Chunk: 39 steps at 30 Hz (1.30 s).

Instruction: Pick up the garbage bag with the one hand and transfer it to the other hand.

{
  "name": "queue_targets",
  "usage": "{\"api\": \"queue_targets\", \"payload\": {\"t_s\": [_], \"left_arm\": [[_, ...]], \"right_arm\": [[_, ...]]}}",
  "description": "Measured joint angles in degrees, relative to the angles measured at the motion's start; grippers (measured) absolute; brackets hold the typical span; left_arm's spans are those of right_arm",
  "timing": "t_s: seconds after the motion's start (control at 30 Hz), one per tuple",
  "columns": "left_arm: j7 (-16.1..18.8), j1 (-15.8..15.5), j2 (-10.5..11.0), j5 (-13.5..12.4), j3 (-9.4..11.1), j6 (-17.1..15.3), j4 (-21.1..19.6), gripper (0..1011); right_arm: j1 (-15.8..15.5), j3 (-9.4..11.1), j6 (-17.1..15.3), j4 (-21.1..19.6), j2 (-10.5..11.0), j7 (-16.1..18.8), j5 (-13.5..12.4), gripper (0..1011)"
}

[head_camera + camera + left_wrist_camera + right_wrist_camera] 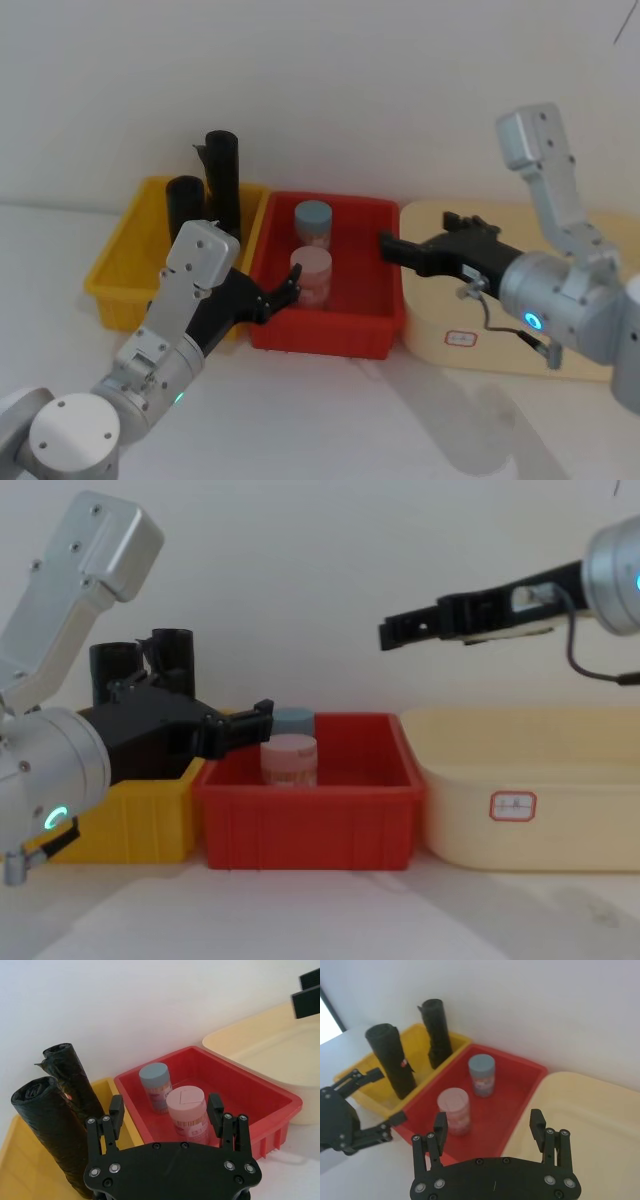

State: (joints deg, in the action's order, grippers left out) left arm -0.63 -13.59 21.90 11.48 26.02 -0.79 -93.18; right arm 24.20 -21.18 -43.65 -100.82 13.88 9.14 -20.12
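Observation:
The garbage bag (pixel 184 203), a thick glossy black roll with a small red mark, stands upright in the yellow bin (pixel 125 262); it also appears as the garbage bag (pixel 49 1130) (pixel 391 1059) (pixel 110 666). A slimmer black roll (pixel 222 172) with a crinkled flap stands just behind it. My left gripper (pixel 280 298) (pixel 165 1110) (pixel 382 1097), on the green-ring arm, hovers open and empty at the seam between the yellow and red bins, to the right of the bag. My right gripper (pixel 386 246) (pixel 489 1122) (pixel 385 632), on the blue-ring arm, is open and empty above the red bin's right edge.
The red bin (pixel 385 300) holds a blue-lidded jar (pixel 312 222) and a pink-lidded jar (pixel 311 275). A cream tub (pixel 440 340) with a small label sits to its right. A white wall rises close behind the bins. Bare white table lies in front.

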Motion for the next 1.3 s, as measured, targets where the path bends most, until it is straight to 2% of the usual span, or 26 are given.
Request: {"api": "queue_targets", "payload": {"t_s": [0.23,0.63,0.97,1.3], "left_arm": [[0.0,0.0,0.0,0.0,0.0,0.0,0.0,1001],[0.0,0.0,0.0,0.0,0.0,0.0,0.0,1002],[0.0,0.0,0.0,0.0,0.0,0.0,0.0,1001],[0.0,0.0,0.0,0.0,0.0,0.0,0.0,1001]], "right_arm": [[3.5,-1.8,-0.4,3.1,-1.3,1.6,0.1,1000],[7.4,-4.3,4.2,10.6,-3.1,4.0,1.6,1000],[9.8,-5.2,8.6,17.2,-4.2,5.9,2.6,1000],[11.8,-5.3,11.8,22.9,-5.5,7.8,2.5,1000]]}}
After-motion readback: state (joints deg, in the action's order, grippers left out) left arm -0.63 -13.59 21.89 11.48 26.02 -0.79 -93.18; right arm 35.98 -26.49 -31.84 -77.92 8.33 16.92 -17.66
